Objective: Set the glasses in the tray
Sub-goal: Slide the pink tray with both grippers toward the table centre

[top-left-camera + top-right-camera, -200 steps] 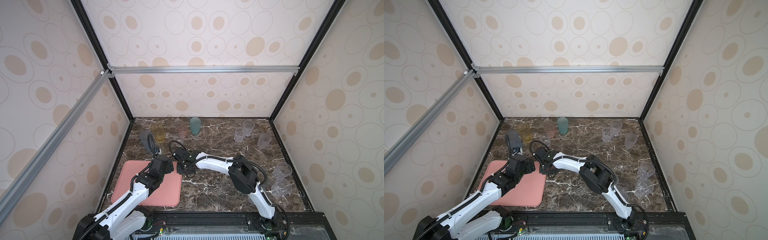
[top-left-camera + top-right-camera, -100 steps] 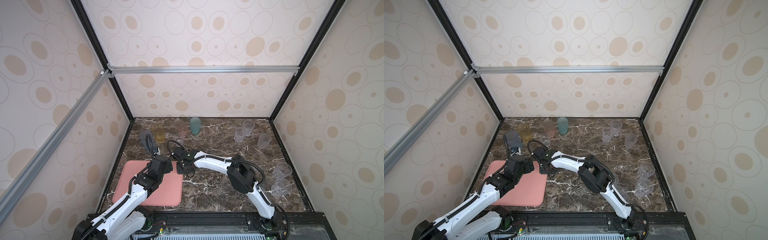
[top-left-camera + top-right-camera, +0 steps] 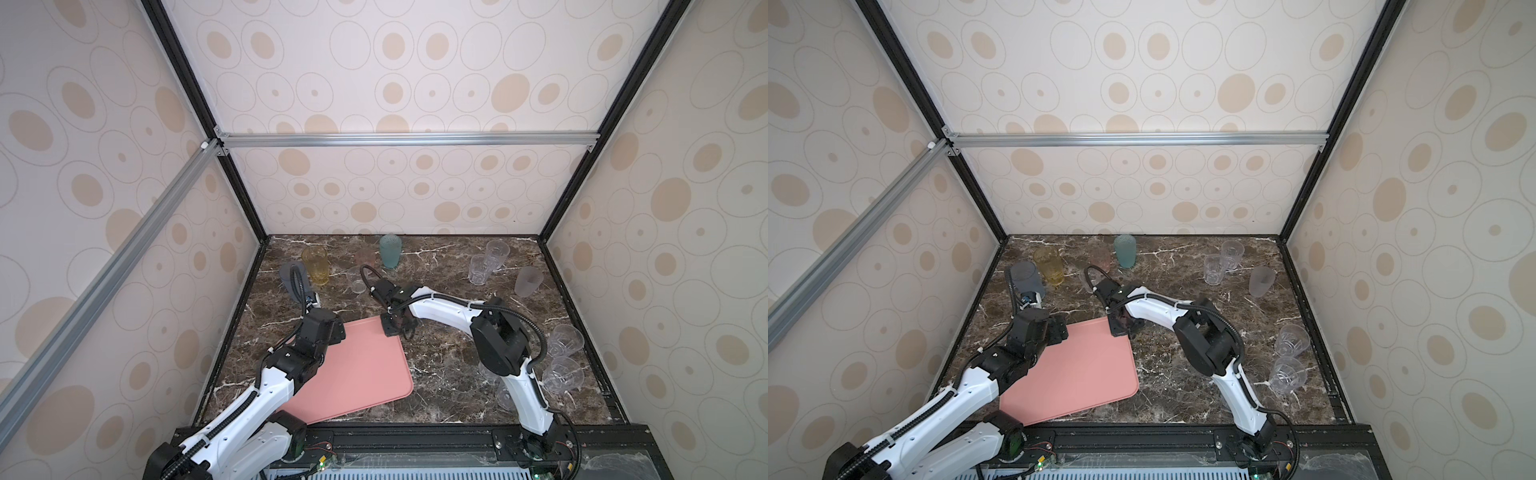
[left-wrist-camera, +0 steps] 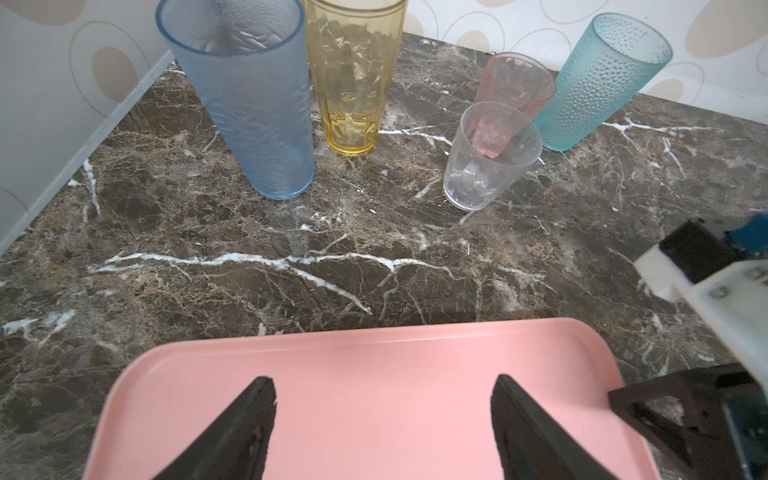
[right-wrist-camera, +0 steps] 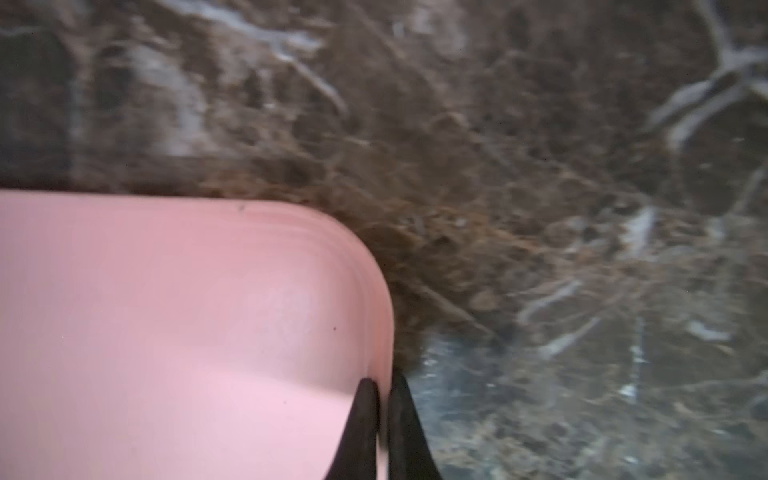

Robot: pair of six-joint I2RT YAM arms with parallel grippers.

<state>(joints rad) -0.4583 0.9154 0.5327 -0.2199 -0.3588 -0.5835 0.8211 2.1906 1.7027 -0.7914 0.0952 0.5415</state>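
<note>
Five glasses (image 4: 257,108) upright at far left of surface (image 4: 374,257) (more clear ones farther right), none in tray (image 3: 357,374); likely light, rigid, slick, so best pinched across a rim wall. Left end effector (image 4: 382,380) gaping, empty, above tray. Right end effector (image 5: 382,384) clamped on tray's corner rim.

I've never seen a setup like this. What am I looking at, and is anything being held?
A two-armed robot. Two pictures look down from above, nearly alike; two come from cameras on the wrists. On the marble table stand a pink tray and glasses, coloured at the back left, clear mostly to the right; none is in the tray. The right gripper pinches the tray's rim near a corner. The left gripper hangs open over the tray, empty.
</note>
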